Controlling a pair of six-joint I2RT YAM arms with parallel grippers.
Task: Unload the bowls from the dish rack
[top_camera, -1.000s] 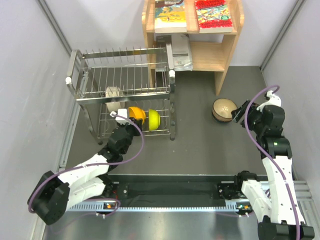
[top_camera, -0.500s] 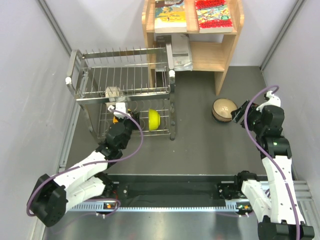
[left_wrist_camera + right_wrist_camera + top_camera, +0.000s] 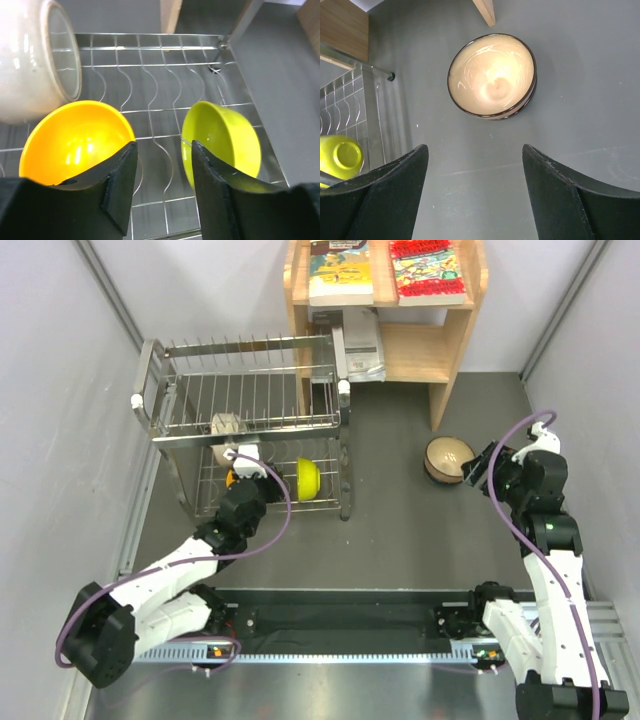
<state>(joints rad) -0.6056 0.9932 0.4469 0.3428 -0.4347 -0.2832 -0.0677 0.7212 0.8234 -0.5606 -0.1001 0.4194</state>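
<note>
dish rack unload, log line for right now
left gripper open, empty, facing orange bowl and yellow-green bowl in dish rack | right gripper open, empty, facing pinkish-brown bowl on table

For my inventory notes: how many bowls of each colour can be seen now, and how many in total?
Cream-white bowl: 1
Orange bowl: 1
Yellow-green bowl: 1
Brown bowl with pale inside: 1
Total: 4
</note>
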